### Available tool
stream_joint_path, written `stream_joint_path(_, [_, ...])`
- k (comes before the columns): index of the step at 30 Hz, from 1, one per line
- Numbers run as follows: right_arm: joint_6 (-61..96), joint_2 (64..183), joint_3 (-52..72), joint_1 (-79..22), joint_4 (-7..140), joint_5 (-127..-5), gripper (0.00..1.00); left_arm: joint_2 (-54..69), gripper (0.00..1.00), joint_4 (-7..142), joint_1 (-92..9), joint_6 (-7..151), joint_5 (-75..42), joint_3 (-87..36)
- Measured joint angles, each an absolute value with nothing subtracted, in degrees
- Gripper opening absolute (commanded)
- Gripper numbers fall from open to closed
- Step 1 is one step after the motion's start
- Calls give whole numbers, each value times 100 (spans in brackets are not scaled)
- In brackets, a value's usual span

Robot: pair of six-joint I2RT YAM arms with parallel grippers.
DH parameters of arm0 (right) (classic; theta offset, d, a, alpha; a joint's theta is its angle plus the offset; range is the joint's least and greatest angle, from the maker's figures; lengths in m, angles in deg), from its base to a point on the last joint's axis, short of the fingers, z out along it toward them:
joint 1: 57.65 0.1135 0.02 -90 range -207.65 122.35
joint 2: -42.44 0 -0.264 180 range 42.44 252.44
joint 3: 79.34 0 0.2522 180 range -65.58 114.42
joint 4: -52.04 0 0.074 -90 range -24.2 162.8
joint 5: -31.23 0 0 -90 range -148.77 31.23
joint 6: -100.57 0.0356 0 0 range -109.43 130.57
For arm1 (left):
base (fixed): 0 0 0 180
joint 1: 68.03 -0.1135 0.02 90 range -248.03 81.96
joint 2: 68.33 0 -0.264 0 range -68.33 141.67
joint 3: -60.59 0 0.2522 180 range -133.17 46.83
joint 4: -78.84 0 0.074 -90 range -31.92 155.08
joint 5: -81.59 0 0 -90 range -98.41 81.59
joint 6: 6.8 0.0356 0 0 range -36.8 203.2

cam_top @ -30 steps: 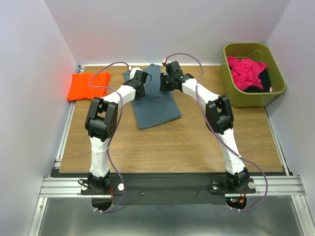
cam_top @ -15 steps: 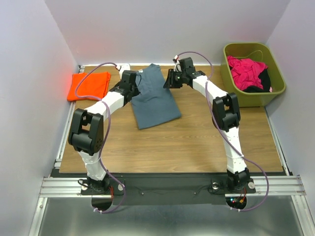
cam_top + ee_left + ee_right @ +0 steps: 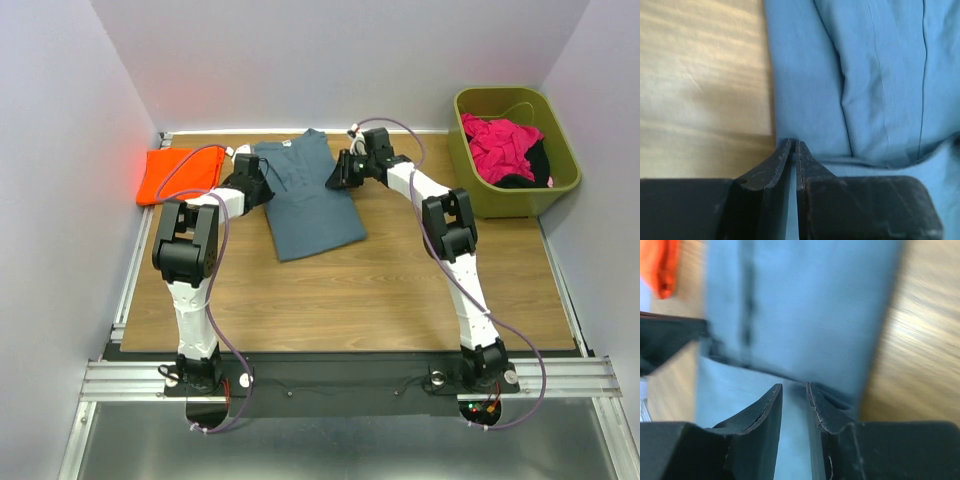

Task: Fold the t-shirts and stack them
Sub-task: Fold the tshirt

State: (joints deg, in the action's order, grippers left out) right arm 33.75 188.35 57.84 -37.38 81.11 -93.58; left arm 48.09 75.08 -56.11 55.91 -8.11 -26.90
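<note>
The slate blue-grey t-shirt (image 3: 312, 205) lies partly folded at the back middle of the table, short edge toward me. My left gripper (image 3: 264, 188) sits at its left edge. In the left wrist view, the left gripper (image 3: 794, 143) has its fingers almost together with blue cloth (image 3: 875, 75) in the slit. My right gripper (image 3: 336, 180) is at the shirt's right edge. Its fingers (image 3: 771, 410) are slightly parted over the cloth (image 3: 805, 305). The orange t-shirt (image 3: 180, 175) lies folded at the back left, untouched, and also shows in the right wrist view (image 3: 662, 265).
An olive green bin (image 3: 462, 150) stands at the back right, holding pink and black clothes (image 3: 500, 145). The wooden table (image 3: 380, 290) is walled in by pale panels on three sides. A metal rail runs along its left edge (image 3: 130, 270).
Both arms swung outward while the grippers stayed near the shirt's left and right edges. The left jaws have narrowed steadily; the right ones widened, then narrowed again.
</note>
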Motion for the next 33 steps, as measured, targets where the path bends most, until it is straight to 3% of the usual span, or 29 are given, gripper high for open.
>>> stream_joint_path(5, [3585,19121,5777,-3983,7882,-9616,32,4982,22,7510,-5710,5565,-1001,-2848])
stream_joint_path(9, [3598,19044,5679,-4075,7818,-9631,35,4990,34,7481,-5725,5563,-1091,-2878])
stream_joint_path(12, [3603,18708,5318,-4077,7845,-9629,37,4914,51,7424,-5725,5550,-1172,-2865])
stream_joint_path(15, [3609,18155,4726,-4077,7888,-9666,38,4459,58,7285,-5688,5443,-1227,-2546])
stream_joint_path(19, [3611,17130,3655,-4059,7816,-9906,38,3235,55,7169,-5526,5222,-1292,-1849])
stream_joint_path(23, [3611,16236,2536,-4011,7506,-10376,38,2107,45,7223,-5004,4988,-1484,-1272])
stream_joint_path(26, [3583,16022,1950,-3965,7298,-10669,37,1893,36,7298,-4625,4907,-1683,-937])
stream_joint_path(33, [3358,16210,1299,-3944,7263,-10999,27,2464,29,7121,-4486,4924,-1782,-220])
